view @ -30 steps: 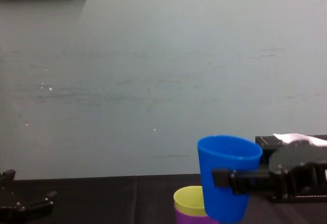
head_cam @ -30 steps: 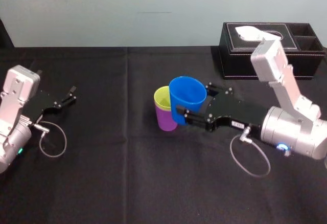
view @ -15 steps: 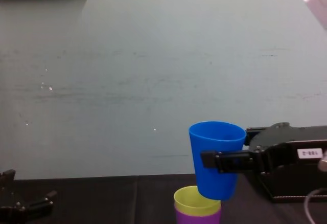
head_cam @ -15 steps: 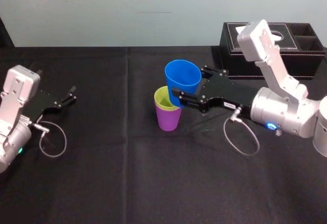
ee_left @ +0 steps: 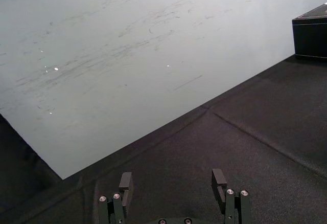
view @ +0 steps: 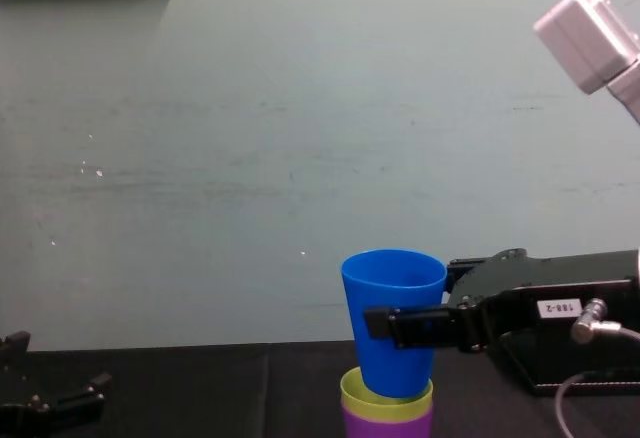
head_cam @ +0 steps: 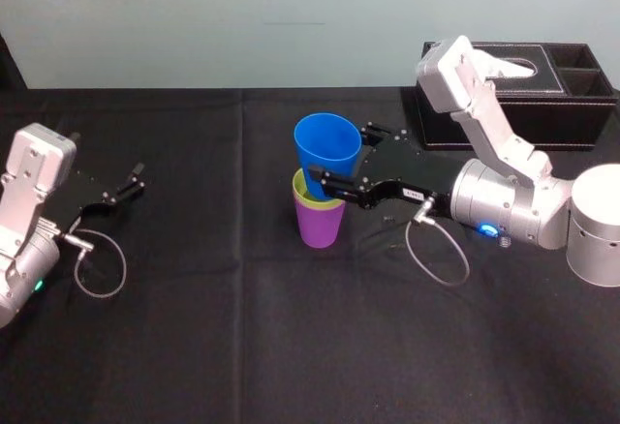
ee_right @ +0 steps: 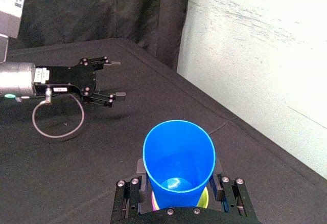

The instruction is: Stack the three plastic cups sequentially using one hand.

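Since a second ago the right gripper (head_cam: 339,157) has carried the blue cup (head_cam: 326,148) left, from beside the other two cups to directly over them. Its base now dips just inside the mouth of the yellow-green cup (head_cam: 302,192), as the chest view shows most plainly, where the blue cup (view: 393,318) meets the yellow-green rim (view: 386,401). The yellow-green cup is already nested in the purple cup (head_cam: 320,227), which stands on the table (head_cam: 242,347) near the centre, well left of the box (head_cam: 513,85) at the far right. The right gripper's fingers pinch the blue cup across its upper wall, one on the near side and one on the far side, and the cup stays close to upright. In the right wrist view, yellow-green and purple edges peek out beneath the blue cup (ee_right: 179,157), so the line-up looks good. By my reading, two of the three cups are stacked and the third is partly in but not seated: most of its wall stands clear above the rim. What is left is to lower it until it settles, then let go and draw the arm back. The left gripper (head_cam: 139,178) rests parked at the far left of the table, its fingers spread and holding nothing.
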